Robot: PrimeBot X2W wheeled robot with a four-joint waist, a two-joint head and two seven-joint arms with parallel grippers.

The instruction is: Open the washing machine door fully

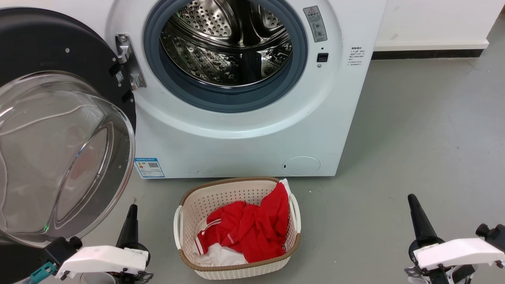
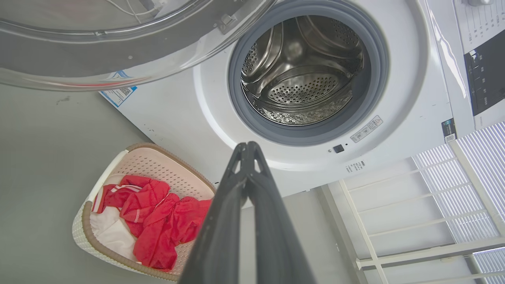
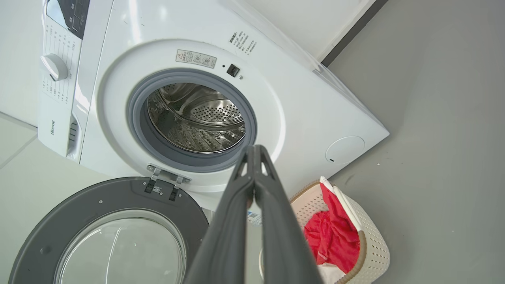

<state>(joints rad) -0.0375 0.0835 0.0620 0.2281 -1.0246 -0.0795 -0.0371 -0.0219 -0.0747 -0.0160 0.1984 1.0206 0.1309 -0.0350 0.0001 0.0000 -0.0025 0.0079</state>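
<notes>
The white washing machine (image 1: pixel 244 146) stands ahead with its steel drum (image 1: pixel 227 43) exposed inside the grey-blue ring. The washing machine door (image 1: pixel 51 130) hangs swung wide to the left on its hinge (image 1: pixel 128 61), its clear glass bowl bulging toward me. It also shows in the left wrist view as the washing machine door (image 2: pixel 98 43) at the top and in the right wrist view as the washing machine door (image 3: pixel 106 232) at the lower left. My left gripper (image 1: pixel 133 207) sits low, just right of the bowl, shut and holding nothing. My right gripper (image 1: pixel 412 197) is shut and empty at the lower right, far from the door.
A cream perforated laundry basket (image 1: pixel 236 272) with red and white clothes (image 1: pixel 248 228) sits on the grey floor in front of the machine, between my arms. A white wall with a dark skirting (image 1: pixel 430 53) runs behind on the right. A white rack (image 2: pixel 414 221) stands beside the machine.
</notes>
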